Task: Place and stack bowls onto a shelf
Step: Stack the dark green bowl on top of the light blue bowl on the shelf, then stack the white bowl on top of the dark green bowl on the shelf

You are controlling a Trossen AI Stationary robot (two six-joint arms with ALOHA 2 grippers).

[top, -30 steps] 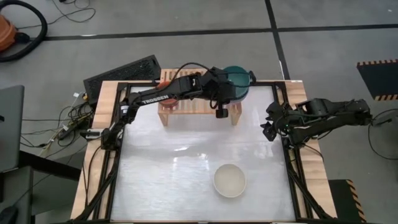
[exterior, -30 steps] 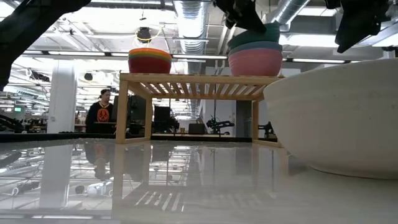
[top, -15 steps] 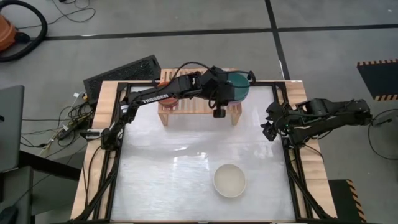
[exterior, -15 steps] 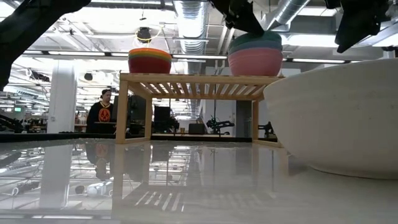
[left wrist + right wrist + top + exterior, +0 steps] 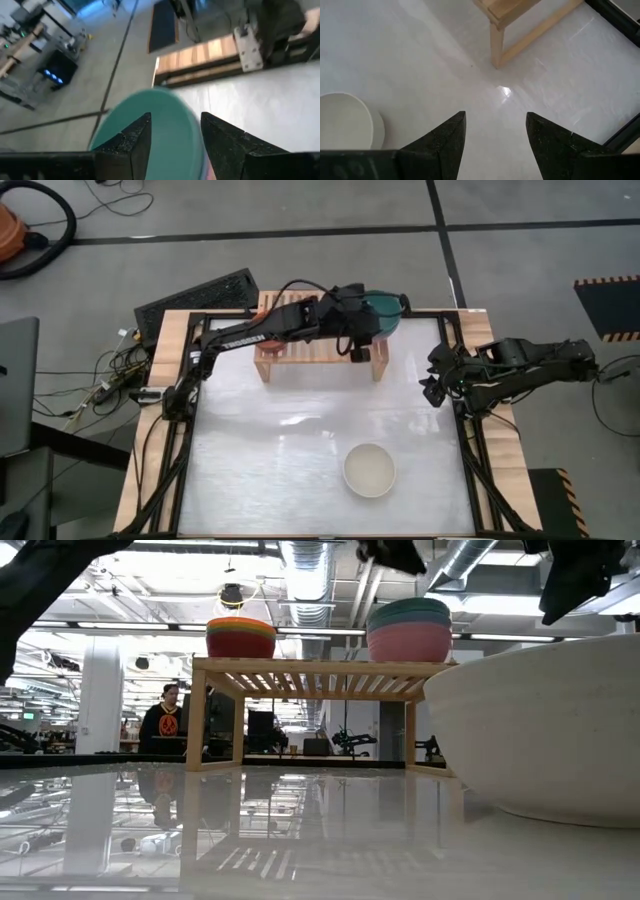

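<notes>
A smooth round teal bowl (image 5: 409, 608) is stacked on a pink bowl (image 5: 409, 642) on the slatted wooden shelf (image 5: 320, 668). The left gripper (image 5: 172, 142) is held apart above it. The cream bowl (image 5: 369, 469) lies on the glossy table (image 5: 270, 450); the right gripper (image 5: 495, 145), parted, is seen beside the table's edge.

The light-wood shelf (image 5: 318, 673) stands at the table's far edge, slatted top on two side legs. On its right end sits a stack of larger bowls (image 5: 409, 628): pink at the bottom, blue above it, teal (image 5: 385, 310) on top. On its left end sits a stack of small bowls (image 5: 240, 637), orange-red lowest. A cream-white bowl (image 5: 369, 469) rests upright on the near table, well apart from the shelf.
</notes>
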